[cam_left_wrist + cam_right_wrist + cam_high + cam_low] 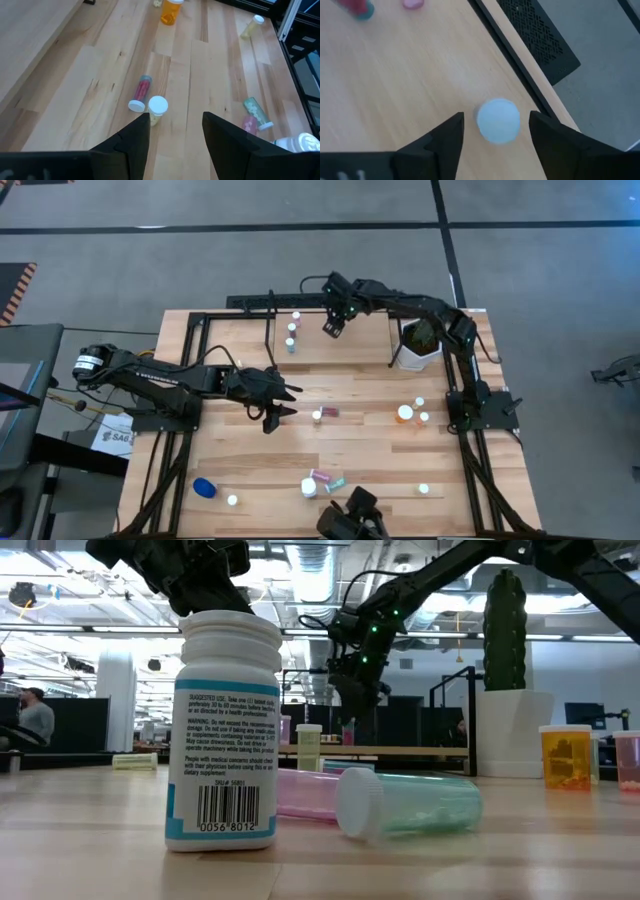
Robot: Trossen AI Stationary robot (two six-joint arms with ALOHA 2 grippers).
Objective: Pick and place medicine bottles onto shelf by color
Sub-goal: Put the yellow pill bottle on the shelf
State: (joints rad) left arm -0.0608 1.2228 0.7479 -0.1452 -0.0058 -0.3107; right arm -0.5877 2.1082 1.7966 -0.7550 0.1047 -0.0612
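White pot (417,352) beside shelf (340,350), seemingly touching.

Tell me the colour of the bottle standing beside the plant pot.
Orange body, white cap: orange bottle, clearest in the low view.

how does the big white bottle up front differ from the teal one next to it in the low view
The white bottle stands upright; the teal bottle lies on its side. The white bottle is opaque with a printed label and barcode; the teal bottle is see-through and bare. The white bottle looks taller and wider than the teal bottle. Both have white caps and rest on the table.
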